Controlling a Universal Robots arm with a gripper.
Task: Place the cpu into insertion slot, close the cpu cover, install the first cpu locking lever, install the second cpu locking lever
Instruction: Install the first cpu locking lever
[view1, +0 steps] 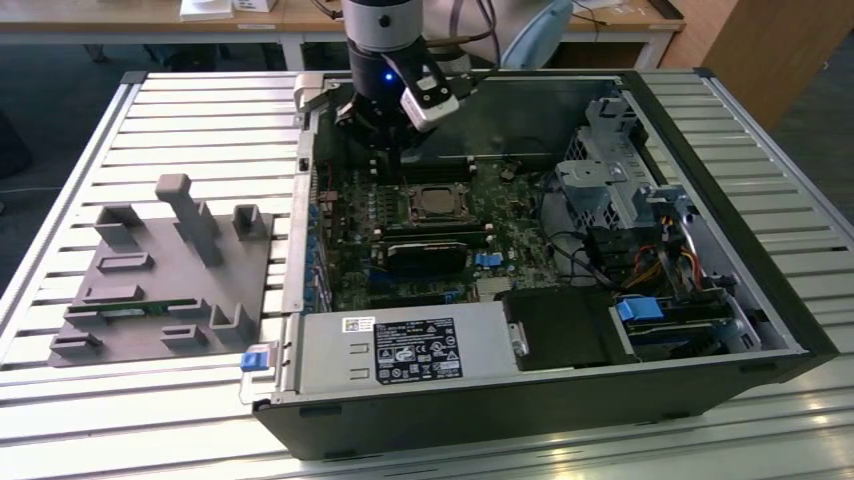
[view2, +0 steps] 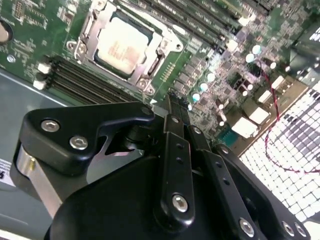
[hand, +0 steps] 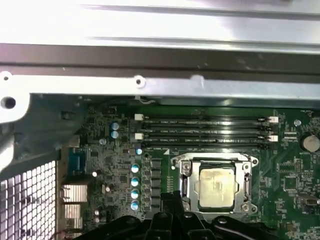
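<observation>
The cpu (hand: 216, 187) lies flat with its pale metal face up, on the green board inside the open case. The cpu cover (hand: 246, 186) lies down around it as a silver frame, also seen in the second wrist view around the cpu (view2: 121, 44). The insertion slot is hidden under them. In the exterior view the cpu (view1: 434, 203) sits mid-board. My gripper (view1: 387, 168) hangs above the board, toward the exterior view's left and far side of the cpu. Its black fingers (view2: 174, 112) are shut together with nothing between them.
Long memory slots (hand: 205, 130) run beside the socket. A black card (view1: 434, 250) lies nearer the front. A drive cage (view1: 601, 190) and cables fill the exterior view's right, a power supply (view1: 400, 350) the front. A grey fixture (view1: 160, 280) stands on the slatted table.
</observation>
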